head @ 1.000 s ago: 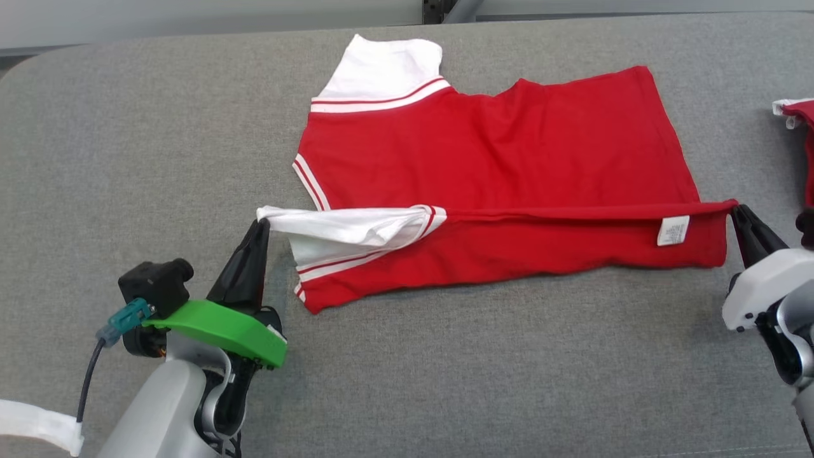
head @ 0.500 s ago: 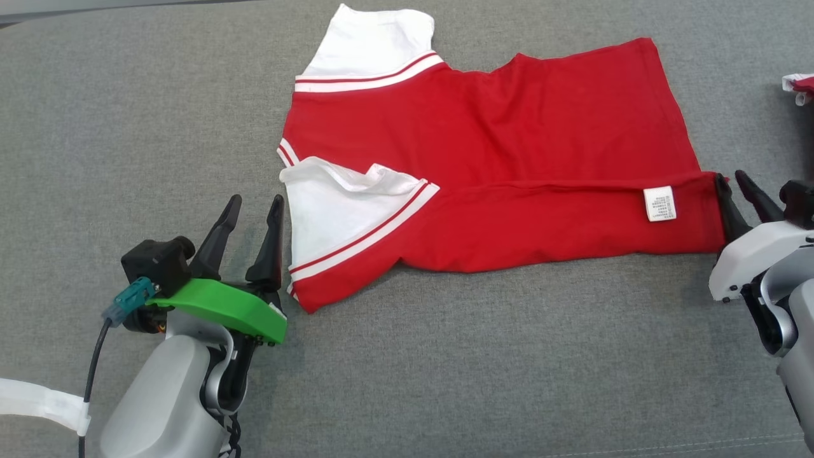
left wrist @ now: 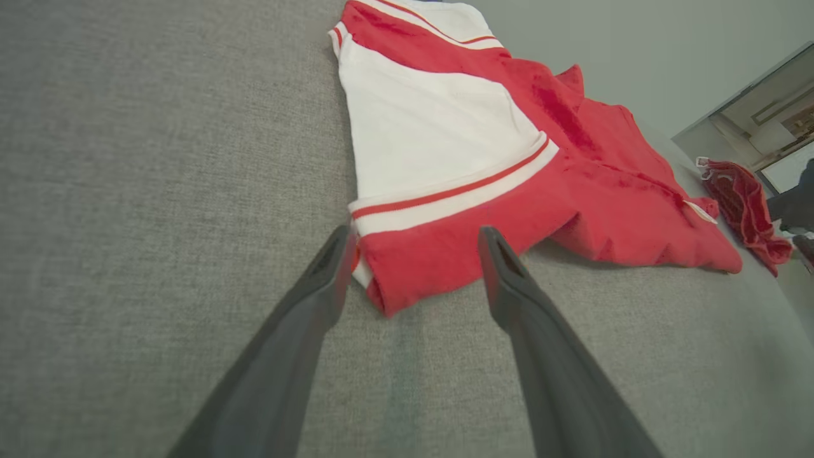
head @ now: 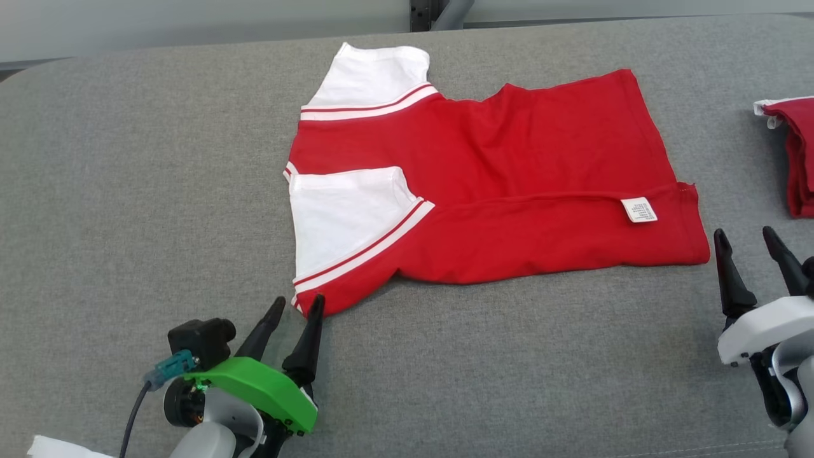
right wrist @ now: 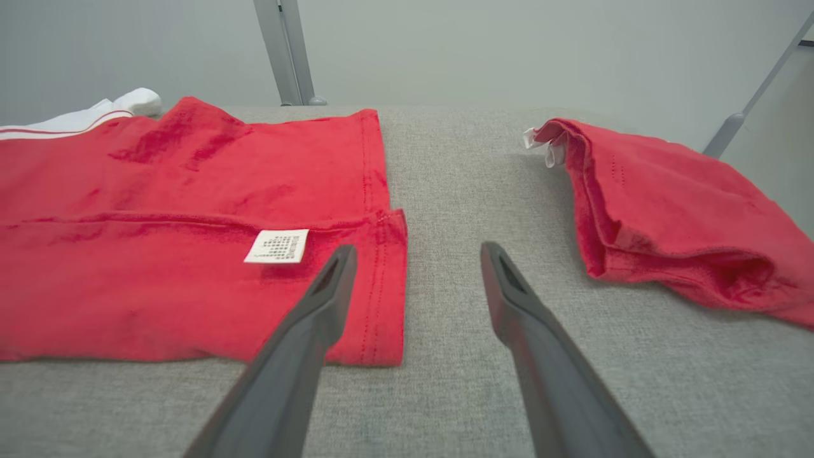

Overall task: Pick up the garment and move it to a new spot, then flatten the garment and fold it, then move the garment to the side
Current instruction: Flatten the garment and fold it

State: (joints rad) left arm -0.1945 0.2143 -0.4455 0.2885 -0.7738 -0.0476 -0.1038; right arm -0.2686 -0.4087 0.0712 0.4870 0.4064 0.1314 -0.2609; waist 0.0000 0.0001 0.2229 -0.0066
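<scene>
While the left gripper (head: 299,299) and the right gripper (head: 743,231) stand with jaws spread and empty at the near corners of the garment (head: 496,191), which lies part-folded on the grey cushion (head: 127,191), a shallow pinch risks lifting one layer and undoing the fold.

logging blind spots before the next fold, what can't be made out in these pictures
Label print: too small and blurred, head and right wrist views.
Second red garment: cut off by the right edge, head view.
Garment layers under the folded lower flap: hidden by the flap, all views.
Left gripper: whether its open jaws touch the hem corner is unclear, left wrist view.
</scene>
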